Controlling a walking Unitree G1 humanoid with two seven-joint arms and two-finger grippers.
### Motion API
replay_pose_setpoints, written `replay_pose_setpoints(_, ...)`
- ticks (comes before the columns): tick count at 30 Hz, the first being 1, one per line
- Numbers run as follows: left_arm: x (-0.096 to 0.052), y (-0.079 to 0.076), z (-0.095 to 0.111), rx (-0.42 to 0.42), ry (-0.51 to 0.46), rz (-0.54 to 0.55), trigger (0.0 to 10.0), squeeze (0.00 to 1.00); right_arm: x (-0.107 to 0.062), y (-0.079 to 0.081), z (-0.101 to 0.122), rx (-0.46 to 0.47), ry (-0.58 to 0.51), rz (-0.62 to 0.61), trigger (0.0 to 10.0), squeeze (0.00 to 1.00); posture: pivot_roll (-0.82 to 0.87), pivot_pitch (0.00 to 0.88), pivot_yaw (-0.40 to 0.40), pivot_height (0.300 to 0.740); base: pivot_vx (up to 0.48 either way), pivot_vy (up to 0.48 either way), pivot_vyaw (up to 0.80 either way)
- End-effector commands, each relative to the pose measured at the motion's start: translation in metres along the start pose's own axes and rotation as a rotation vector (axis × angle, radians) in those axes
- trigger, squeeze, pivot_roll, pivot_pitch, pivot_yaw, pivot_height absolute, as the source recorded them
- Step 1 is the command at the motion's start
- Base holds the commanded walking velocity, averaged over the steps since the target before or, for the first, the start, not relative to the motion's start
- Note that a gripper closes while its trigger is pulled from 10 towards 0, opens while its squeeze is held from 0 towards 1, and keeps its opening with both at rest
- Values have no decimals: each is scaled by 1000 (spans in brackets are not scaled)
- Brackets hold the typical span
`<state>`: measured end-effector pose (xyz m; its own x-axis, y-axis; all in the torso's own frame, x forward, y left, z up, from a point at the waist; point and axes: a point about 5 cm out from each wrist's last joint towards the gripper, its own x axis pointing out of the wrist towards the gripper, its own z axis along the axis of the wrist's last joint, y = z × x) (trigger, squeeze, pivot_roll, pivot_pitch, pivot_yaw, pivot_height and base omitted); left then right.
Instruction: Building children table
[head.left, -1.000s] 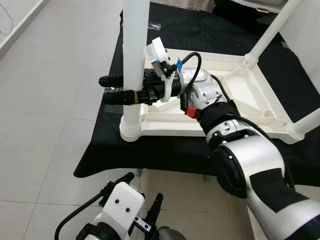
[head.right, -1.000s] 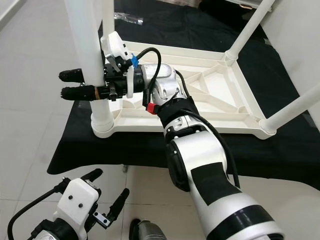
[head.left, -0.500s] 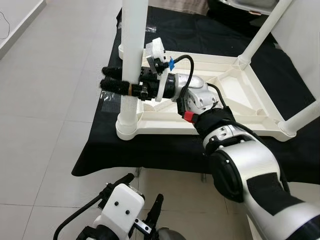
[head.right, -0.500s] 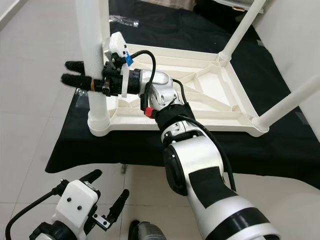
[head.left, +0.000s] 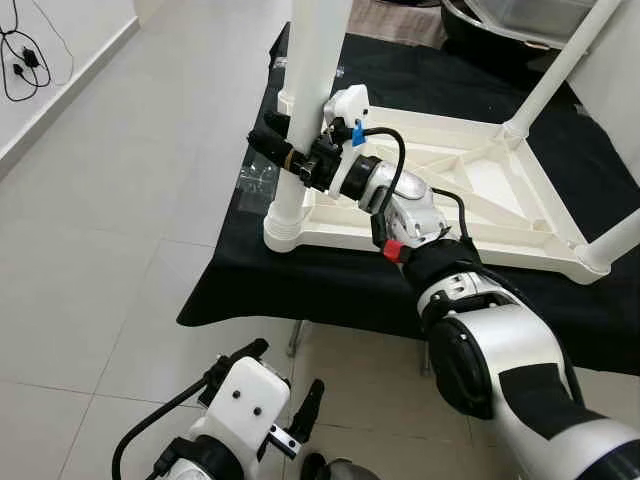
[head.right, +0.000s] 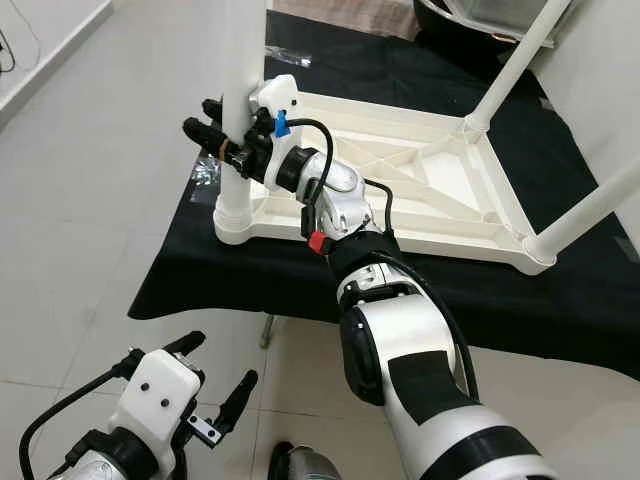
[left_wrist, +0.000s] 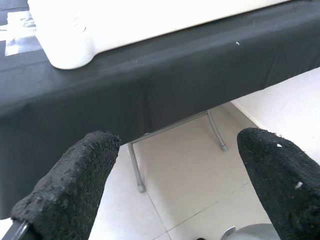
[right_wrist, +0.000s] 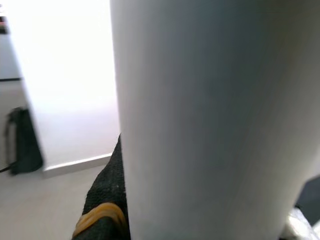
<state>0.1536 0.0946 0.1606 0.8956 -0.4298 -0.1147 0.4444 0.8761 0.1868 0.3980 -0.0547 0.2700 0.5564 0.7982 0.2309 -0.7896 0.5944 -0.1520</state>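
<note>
Left eye view: I've got the white children's table (head.left: 470, 190) lying upside down on the black-draped stand (head.left: 300, 290), legs pointing up, with the right arm (head.left: 480, 330) stretched across to the near-left table leg (head.left: 305, 110). Right gripper (head.left: 290, 155) has its two black fingers clamped on either side of that leg just above its socket collar; right wrist view has the white leg (right_wrist: 210, 115) up against the lens with one finger (right_wrist: 102, 210) beside it. Left gripper (left_wrist: 165, 185) hangs low over the tiled floor (head.left: 110, 230) near the stand's front edge, fingers spread wide, holding nothing.
</note>
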Motion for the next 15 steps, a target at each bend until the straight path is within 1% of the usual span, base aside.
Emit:
replay_pose_setpoints(1,1,-1,-5,-10,19,-5,10000,0,-21,-5,-44,42,202,-100,0,0,182,210,-169,740,0,0,0)
replay_pose_setpoints(2,3,2,-5,-8,20,0,10000,0,-23,-7,-51,34,245,-178,0,0,178,223,-162,740,0,0,0)
replay_pose_setpoints(4,5,4,-5,-1,20,0,10000,0,-23,-12,-56,44,293,-336,0,0,179,216,-162,740,0,0,0)
replay_pose_setpoints(5,5,4,-5,-1,20,0,10000,0,-23,-12,-56,44,293,-336,0,0,179,216,-162,740,0,0,0)
replay_pose_setpoints(7,7,5,-6,1,20,0,10000,0,-22,-15,-55,64,297,-460,0,0,177,223,-161,740,0,0,0)
replay_pose_setpoints(8,7,5,-6,1,20,0,10000,0,-22,-15,-55,64,297,-460,0,0,177,223,-161,740,0,0,0)
replay_pose_setpoints(9,7,6,-6,1,21,0,10000,0,-22,-16,-55,72,298,-495,0,0,177,223,-161,740,0,0,0)
replay_pose_setpoints(10,8,6,-6,-1,21,-1,10000,0,-23,-18,-55,95,298,-563,0,0,178,223,-162,740,0,0,0)
replay_pose_setpoints(11,8,6,-6,-1,21,-1,10000,0,-23,-18,-55,95,298,-563,0,0,178,223,-162,740,0,0,0)
replay_pose_setpoints(12,7,7,-6,-1,20,2,10000,0,-24,-21,-56,139,284,-680,0,0,177,230,-158,740,0,0,0)
replay_pose_setpoints(13,7,7,-6,-1,20,2,10000,0,-24,-21,-56,139,284,-680,0,0,177,230,-158,740,0,0,0)
replay_pose_setpoints(14,7,7,-7,-1,21,2,10000,0,-25,-22,-58,158,287,-758,0,0,181,230,-158,740,0,0,0)
replay_pose_setpoints(15,7,7,-7,-1,21,2,10000,0,-25,-22,-58,158,287,-758,0,0,181,230,-158,740,0,0,0)
